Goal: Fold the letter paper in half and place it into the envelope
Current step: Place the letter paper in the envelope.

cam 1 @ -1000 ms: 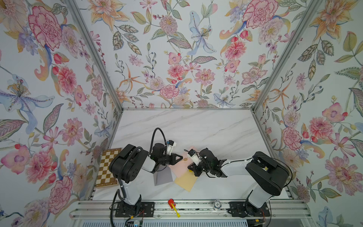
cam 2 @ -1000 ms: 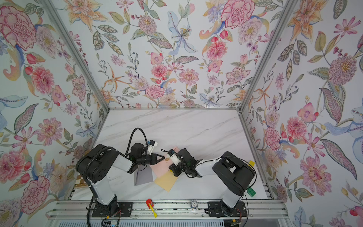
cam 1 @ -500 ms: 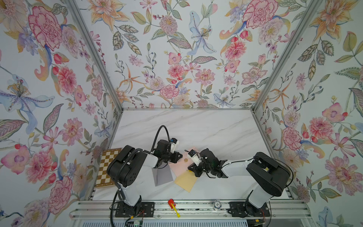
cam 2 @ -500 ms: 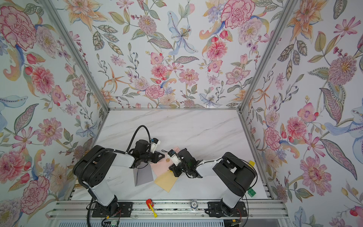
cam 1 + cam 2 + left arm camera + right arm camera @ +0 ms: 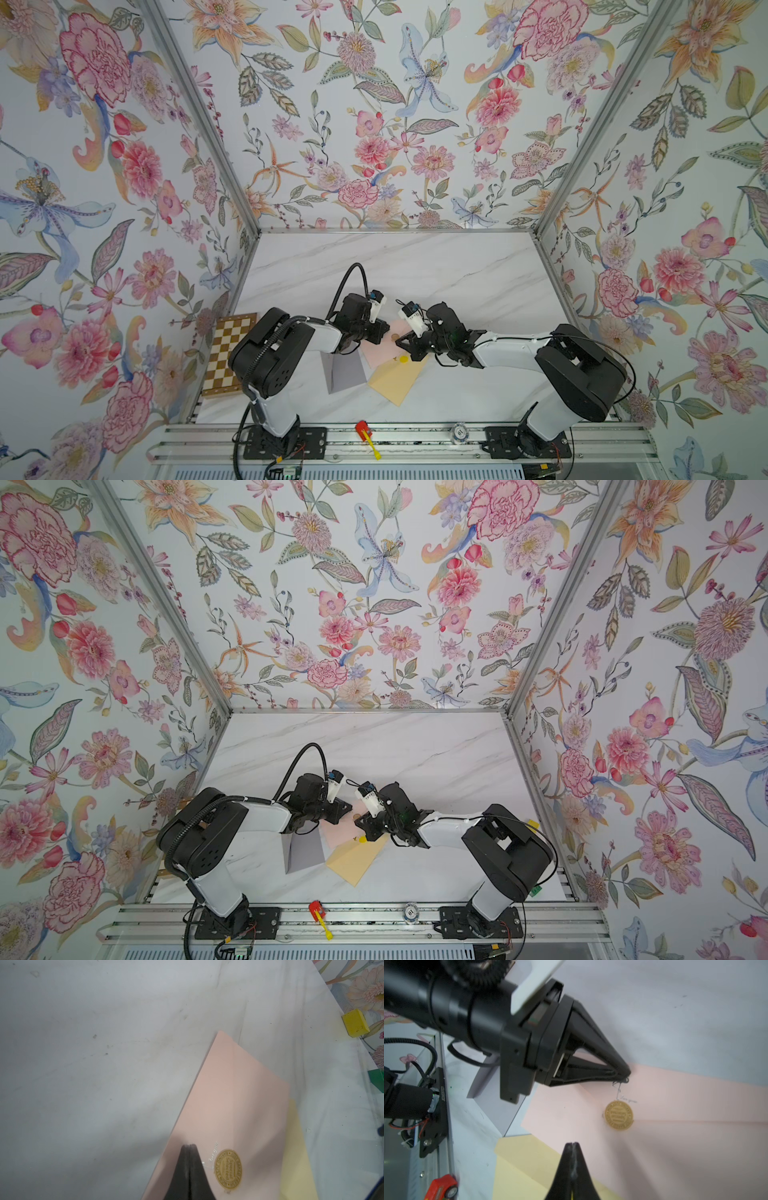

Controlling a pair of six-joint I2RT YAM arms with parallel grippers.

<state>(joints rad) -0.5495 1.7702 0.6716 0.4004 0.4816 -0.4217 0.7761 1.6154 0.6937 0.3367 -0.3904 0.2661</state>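
Since both grippers are pressed together on nothing, reads as poking, not carrying. Left gripper (image 5: pixel 623 1073) tip down at edge of pink envelope (image 5: pixel 675 1095) by seal (image 5: pixel 618 1115): likely pinning it or prying it open. Right gripper (image 5: pixel 572 1144) just above envelope, near yellow sheet (image 5: pixel 525 1163) overlap. Grey paper (image 5: pixel 347 374) on surface (image 5: pixel 457 270) beside envelope, partly under left arm (image 5: pixel 316 336), one half lifted; creased, not yet inserted.

The left claw (image 5: pixel 189 1147) had its tips pressed together over the left edge of a pink envelope (image 5: pixel 234 1101) lying flat on the marble counter (image 5: pixel 104 1064). A round gold seal (image 5: pixel 228 1168) sat just beside the tips. A yellow sheet (image 5: pixel 297 1157) showed along the envelope's near edge. A yellow block (image 5: pixel 355 1024) and a green block (image 5: pixel 377 1080) sat at the counter's right edge, by the floral wall (image 5: pixel 363 985).
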